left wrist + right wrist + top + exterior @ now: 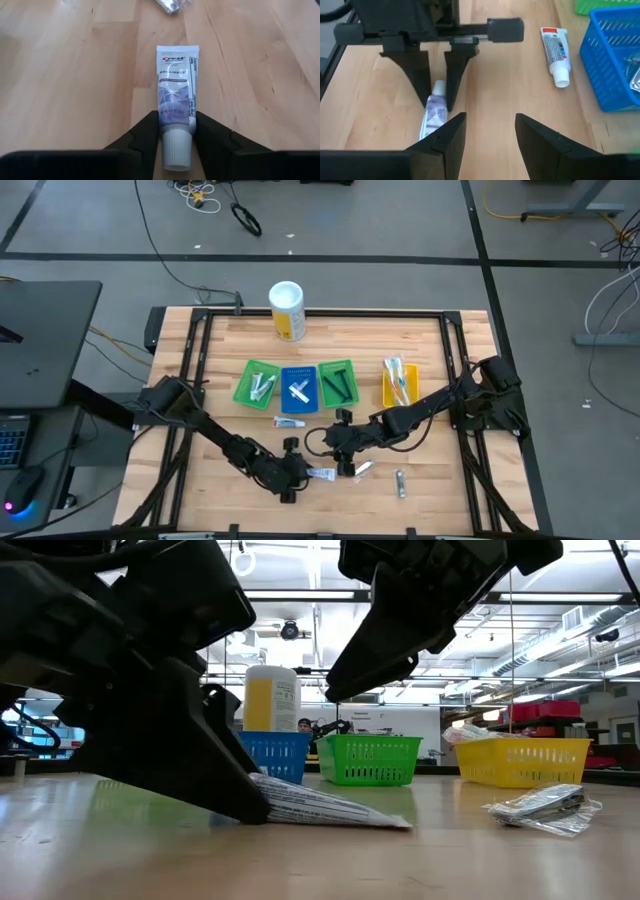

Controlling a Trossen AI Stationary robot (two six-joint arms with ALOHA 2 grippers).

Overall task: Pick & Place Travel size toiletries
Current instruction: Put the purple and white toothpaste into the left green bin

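A small white-and-purple toothpaste tube (175, 85) lies flat on the wooden table near its near edge, also visible in the high view (322, 473) and the low view (330, 808). My left gripper (176, 119) is at the tube's cap end, its fingers closed in on it. My right gripper (490, 127) is open and hovers just beyond the tube (434, 107), facing the left gripper and touching nothing. A white-and-red tube (556, 50) lies on the table before the blue tray. Two clear-wrapped items (362, 469) (400, 483) rest on the table to the right. My left gripper pinches the toothpaste tube between its two fingers (150, 130) at the shoulder just above the white cap (176, 150). The fingers come slanting down from the table's left and lie along the tube. The tube lies on the table, its crimped end (400, 823) pointing right.
Four trays stand in a row at mid-table: green (258, 383), blue (298, 387), green (337, 383), yellow (400, 383), each with small items inside. A tall white-and-yellow canister (287, 310) stands at the far edge. Bare wood lies left and right of the grippers.
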